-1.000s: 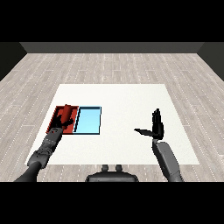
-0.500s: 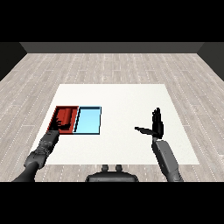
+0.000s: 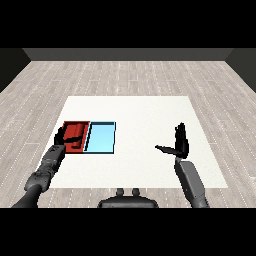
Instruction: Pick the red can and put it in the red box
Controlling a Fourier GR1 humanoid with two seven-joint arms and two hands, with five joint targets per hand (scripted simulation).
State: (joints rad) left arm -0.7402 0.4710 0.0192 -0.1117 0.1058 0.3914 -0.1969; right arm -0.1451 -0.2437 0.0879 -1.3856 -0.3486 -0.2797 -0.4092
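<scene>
The red can lies inside the red tray at the table's left, hard to tell apart from the tray's red floor. My left hand rests at the tray's near left corner, with relaxed fingers at the tray's left edge and the thumb stretched right over the can, holding nothing. My right hand hovers over the right part of the table, far from both trays. It stands open and holds nothing, its fingers pointing away from me and its thumb stretched to the left.
A light blue tray lies right against the red tray's right side. The white table stretches between the trays and my right hand. Grey wooden floor surrounds the table.
My left hand has moved left to the red tray's left edge, and the can stays in the tray. The right hand has not moved.
</scene>
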